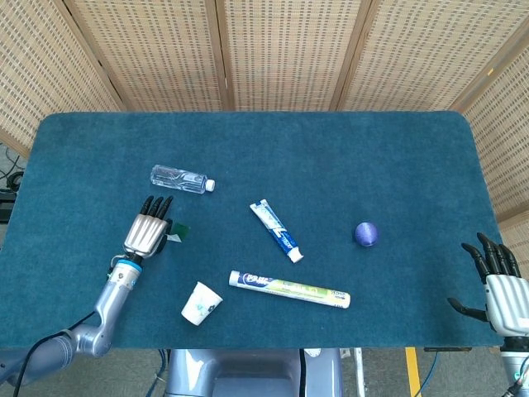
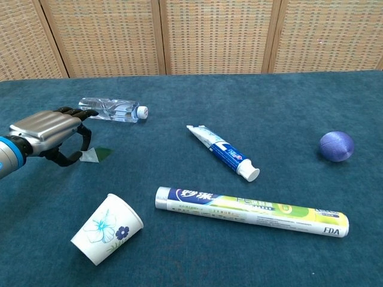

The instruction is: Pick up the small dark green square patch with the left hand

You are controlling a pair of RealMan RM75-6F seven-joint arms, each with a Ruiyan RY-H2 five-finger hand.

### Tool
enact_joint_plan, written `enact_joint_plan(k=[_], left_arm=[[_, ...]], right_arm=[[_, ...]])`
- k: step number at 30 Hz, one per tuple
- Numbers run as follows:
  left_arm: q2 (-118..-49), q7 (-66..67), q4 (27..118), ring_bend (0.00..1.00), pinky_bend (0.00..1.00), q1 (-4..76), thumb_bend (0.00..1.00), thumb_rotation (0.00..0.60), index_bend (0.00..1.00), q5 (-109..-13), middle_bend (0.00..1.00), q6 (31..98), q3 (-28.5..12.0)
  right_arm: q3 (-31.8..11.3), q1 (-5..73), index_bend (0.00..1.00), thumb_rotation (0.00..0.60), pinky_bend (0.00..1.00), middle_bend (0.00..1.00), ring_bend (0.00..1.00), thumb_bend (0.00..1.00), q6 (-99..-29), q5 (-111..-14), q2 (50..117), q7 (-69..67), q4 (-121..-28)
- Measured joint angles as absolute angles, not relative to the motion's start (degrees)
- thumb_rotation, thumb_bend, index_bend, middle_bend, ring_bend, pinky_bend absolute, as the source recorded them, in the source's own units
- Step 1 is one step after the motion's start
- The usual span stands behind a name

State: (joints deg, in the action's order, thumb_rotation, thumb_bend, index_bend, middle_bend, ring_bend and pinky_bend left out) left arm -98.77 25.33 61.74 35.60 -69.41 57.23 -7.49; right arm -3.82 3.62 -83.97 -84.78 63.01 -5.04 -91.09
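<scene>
Teal tabletop: green patch (image 2: pixel 96 155) pinched under left hand (image 2: pixel 51 136) fingertips, edge lifted.

The head view looks steeply down from high above the near edge of the counter (image 1: pixel 331 141), taking in the whole teal top and the woven screens (image 1: pixel 281 50) behind it. The chest view sits lower and closer, facing across the counter (image 2: pixel 251 95) at a shallow angle toward the same screens (image 2: pixel 215 36). Both views share the counter's near middle: the water bottle (image 1: pixel 181 179) (image 2: pixel 114 110), paper cup (image 1: pixel 201 303) (image 2: pixel 106 229), long tube (image 1: pixel 289 289) (image 2: pixel 251 204) and purple ball (image 1: pixel 366 234) (image 2: pixel 336 146)
</scene>
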Motion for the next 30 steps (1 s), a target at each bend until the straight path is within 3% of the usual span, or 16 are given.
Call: enact_joint_plan(k=[21,30], left_arm=[[-102.1,26.6,56.0,0.00,0.00,41.7,0.54,0.600,0.63,-65.3,0.00,55.3,-14.4],[-101.9,25.3,57.1,0.00,0.00,42.7,0.53,0.600,0.63,-64.6,0.00,57.6,-16.9]], right_arm=[[-4.1,3.7,0.12,0.600,0.00,0.00,0.00,0.13,-83.7,-84.3,62.9,-6.0,-90.7],[-4.2,3.8,0.12,0.600,0.00,0.00,0.00,0.13,-83.5,-84.2,62.9,-6.2,-90.5]])
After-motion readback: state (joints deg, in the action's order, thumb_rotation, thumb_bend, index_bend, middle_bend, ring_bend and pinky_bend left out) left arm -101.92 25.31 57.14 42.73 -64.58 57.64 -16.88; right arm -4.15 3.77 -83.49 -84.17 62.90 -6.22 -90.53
